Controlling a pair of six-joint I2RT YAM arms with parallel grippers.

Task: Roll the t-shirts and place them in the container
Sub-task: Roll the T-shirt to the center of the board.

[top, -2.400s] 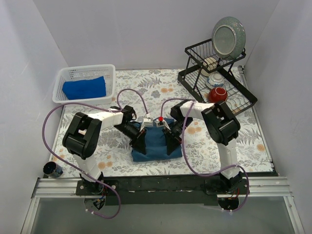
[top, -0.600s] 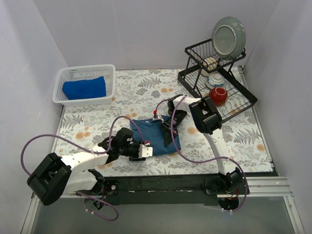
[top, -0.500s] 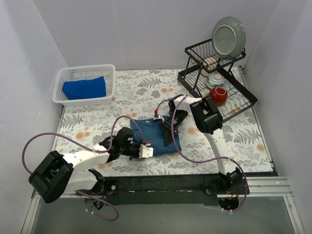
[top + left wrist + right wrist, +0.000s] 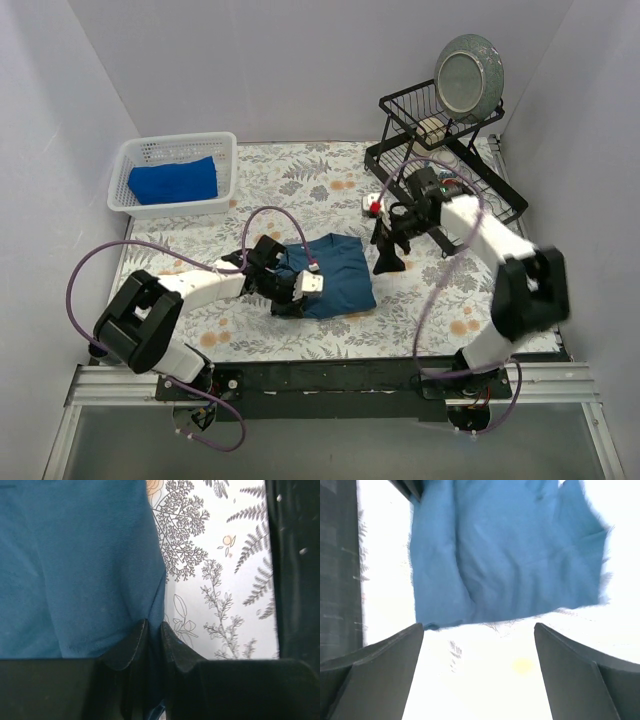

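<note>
On the near half of the desk (image 4: 250,190), the left claw (image 4: 292,288) lies low over the leaf-print cover and is clenched on the near-left edge of the dark teal t-shirt (image 4: 330,272). In the left wrist view its fingertips (image 4: 131,642) pinch together with a fold of the teal cloth caught between them. The shirt lies at the middle of the desk as a flat, creased, roughly rectangular bundle, not yet rolled.

Just beside the shirt's right edge and apart from it, the right claw (image 4: 386,258) hangs with its fingers pointing down. It is released, the jaws spread wide and holding nothing. The right wrist view shows the teal cloth beyond the gap between them.

At the far left of the desk stands a white mesh basket (image 4: 135,150), and the royal blue t-shirt (image 4: 172,181) lies folded inside it. At the far right is a black wire dish rack (image 4: 400,165), with a grey-green plate (image 4: 470,75) standing upright in its upper tier.
</note>
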